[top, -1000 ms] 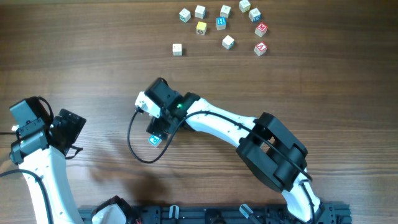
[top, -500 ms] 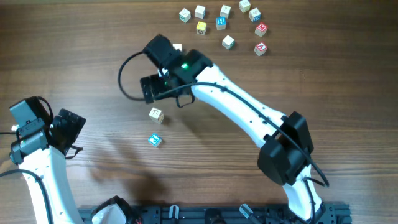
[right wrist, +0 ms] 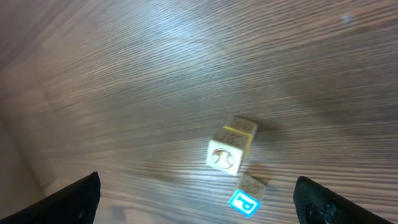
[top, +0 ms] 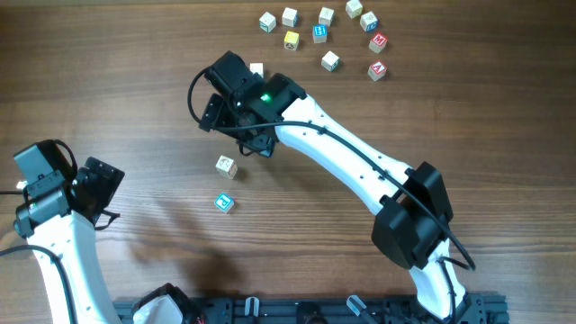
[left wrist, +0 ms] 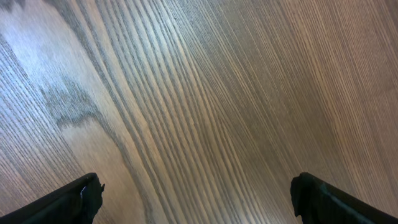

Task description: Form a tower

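A tower of two cubes shows; every other cube I see lies singly. A pale cube (top: 225, 166) (right wrist: 231, 150) with an embossed face rests left of centre on another cube. Just nearer the front lies a cube with a blue face and white letter P (top: 224, 203) (right wrist: 242, 202). My right gripper (top: 232, 126) (right wrist: 202, 205) hovers open beyond the pale cube, nothing between its fingers. At the front left my left gripper (top: 101, 187) (left wrist: 196, 196) is open over bare wood, far from both cubes.
Several loose letter cubes (top: 319, 34) are scattered at the back of the table. One more pale cube (top: 257, 68) peeks out beside the right wrist. The right arm (top: 360, 171) stretches diagonally across the middle. A black rail (top: 315, 310) runs along the front edge.
The right gripper has risen from the two cubes and moved toward the back, uncovering the pale cube. In the last half second it turned, and it is still moving. The left arm is still.
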Tool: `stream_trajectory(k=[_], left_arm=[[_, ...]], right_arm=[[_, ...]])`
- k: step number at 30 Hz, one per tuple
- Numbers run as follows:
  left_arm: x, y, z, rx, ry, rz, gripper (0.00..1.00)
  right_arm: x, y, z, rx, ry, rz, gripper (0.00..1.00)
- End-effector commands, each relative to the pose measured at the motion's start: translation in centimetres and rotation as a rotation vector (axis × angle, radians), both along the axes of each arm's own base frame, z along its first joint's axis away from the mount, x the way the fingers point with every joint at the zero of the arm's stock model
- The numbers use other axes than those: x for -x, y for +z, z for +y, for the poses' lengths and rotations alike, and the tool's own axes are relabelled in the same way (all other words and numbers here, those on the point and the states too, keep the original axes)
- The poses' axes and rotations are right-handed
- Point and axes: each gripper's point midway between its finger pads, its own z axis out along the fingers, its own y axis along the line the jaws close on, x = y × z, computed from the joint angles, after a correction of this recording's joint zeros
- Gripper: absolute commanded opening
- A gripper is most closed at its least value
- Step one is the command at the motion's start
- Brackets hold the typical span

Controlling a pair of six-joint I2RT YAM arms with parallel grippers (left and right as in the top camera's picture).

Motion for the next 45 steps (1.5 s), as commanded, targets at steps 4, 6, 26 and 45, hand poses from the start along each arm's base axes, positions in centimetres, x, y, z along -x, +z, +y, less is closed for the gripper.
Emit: stream_trajectory(k=[4,6,26,45], left_arm=[[-0.1,0.3,0.1,0.001,0.012,-0.015,1.00],[-0.1,0.3,0.1,0.001,0.012,-0.015,1.00],[-0.1,0.3,0.1,0.001,0.012,-0.015,1.00],[-0.1,0.3,0.1,0.001,0.012,-0.014,1.00]], right_arm=[[1.3,-1.2,-2.6,0.144,0.191,-0.021,1.00],[2.2,-0.6,-3.8,0.184,0.256,-0.016,1.00],[9.8,-5.8,-0.3,0.132,0.112,0.009,0.99],[11.4,-12.8,1.5,0.116,0.124,0.190,0.72]])
